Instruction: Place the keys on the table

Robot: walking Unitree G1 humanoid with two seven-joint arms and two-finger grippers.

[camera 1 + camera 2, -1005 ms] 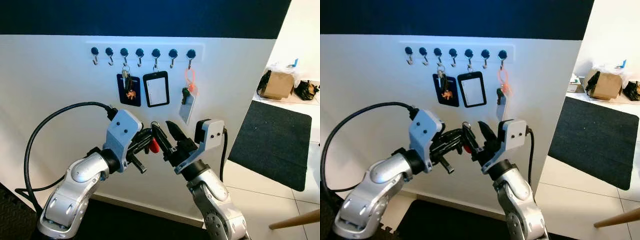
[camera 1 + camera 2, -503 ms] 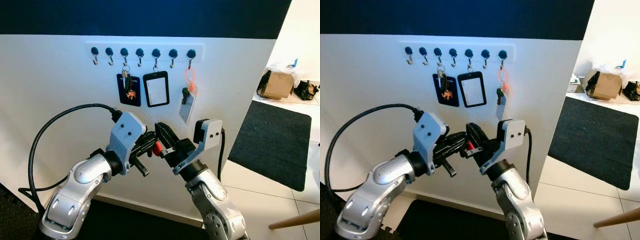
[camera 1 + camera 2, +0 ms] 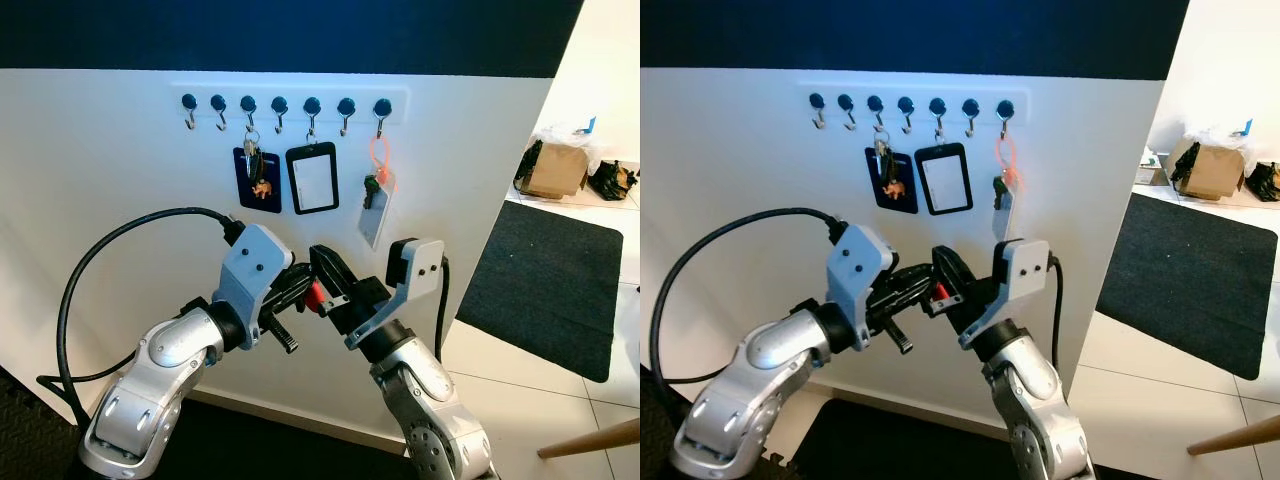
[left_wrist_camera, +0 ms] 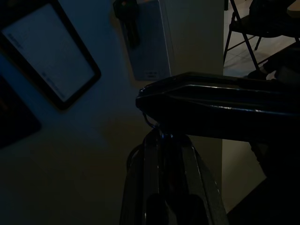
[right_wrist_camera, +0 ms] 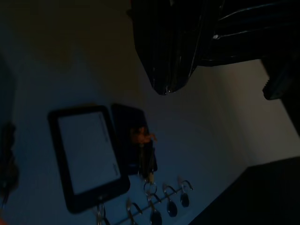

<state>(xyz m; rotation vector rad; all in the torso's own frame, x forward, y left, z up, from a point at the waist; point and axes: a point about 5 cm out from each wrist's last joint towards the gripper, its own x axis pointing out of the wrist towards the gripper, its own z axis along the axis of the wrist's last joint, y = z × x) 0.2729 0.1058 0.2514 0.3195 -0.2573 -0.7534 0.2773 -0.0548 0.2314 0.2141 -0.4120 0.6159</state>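
A bunch of keys with a red tag [image 3: 313, 293] hangs in the air in front of a white wall, at the spot where both grippers meet. My left gripper [image 3: 303, 287] reaches in from the left and is shut on the keys. From the right, my right gripper [image 3: 323, 268] points up and left, its black fingers shut over the same red tag. The key ring itself is mostly hidden behind the fingers. The left wrist view is dark: its own fingers [image 4: 164, 178] are crossed by a finger of the other gripper [image 4: 215, 110].
On the wall above is a rail of hooks [image 3: 285, 103] with a blue card and keys [image 3: 256, 178], a black badge holder [image 3: 313, 178] and an orange-looped key with a clear card [image 3: 375, 200]. To the right lie a dark mat [image 3: 550, 285], a cardboard box [image 3: 555, 170] and a wooden leg [image 3: 590, 440].
My right gripper was open one second ago and has since shut over the red-tagged keys. The left arm has shifted slightly right, still holding them.
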